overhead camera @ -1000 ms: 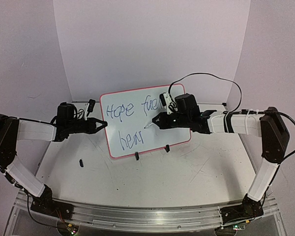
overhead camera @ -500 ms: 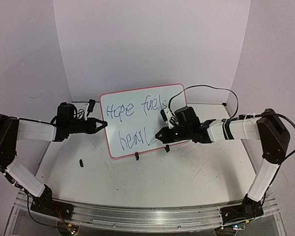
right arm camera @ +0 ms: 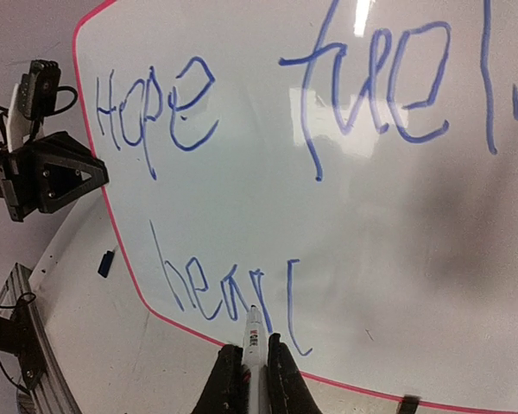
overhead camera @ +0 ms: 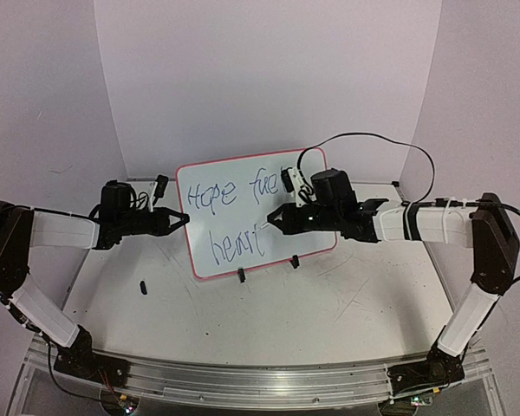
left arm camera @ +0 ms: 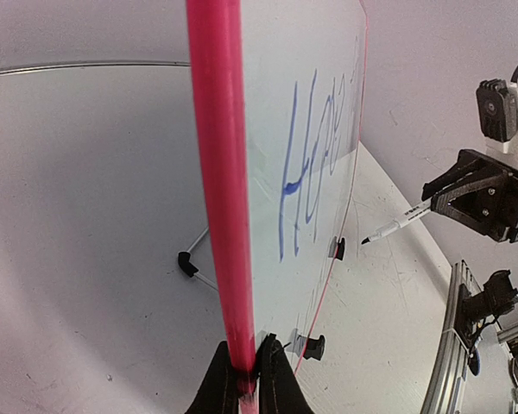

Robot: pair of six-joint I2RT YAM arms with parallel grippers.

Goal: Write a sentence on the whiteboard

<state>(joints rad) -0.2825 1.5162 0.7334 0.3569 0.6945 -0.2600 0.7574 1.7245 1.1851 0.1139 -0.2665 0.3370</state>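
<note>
Whiteboard (overhead camera: 243,218) rim within left tool (overhead camera: 184,219)

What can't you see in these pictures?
- Top view: right gripper covers the end of the sentence's top line on the whiteboard.
- Right wrist view: picture edge cuts that line's last letter.
- Left wrist view: whiteboard nearly edge-on, lower line unreadable.
- Top view: dark speck on table, too small to name.

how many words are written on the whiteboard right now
3 on the whiteboard: "Hope" upper left, "fuels" upper right, an unfinished "heart" on the lower line. Its right edge is cut off or covered in every view, so more may be hidden.
</note>
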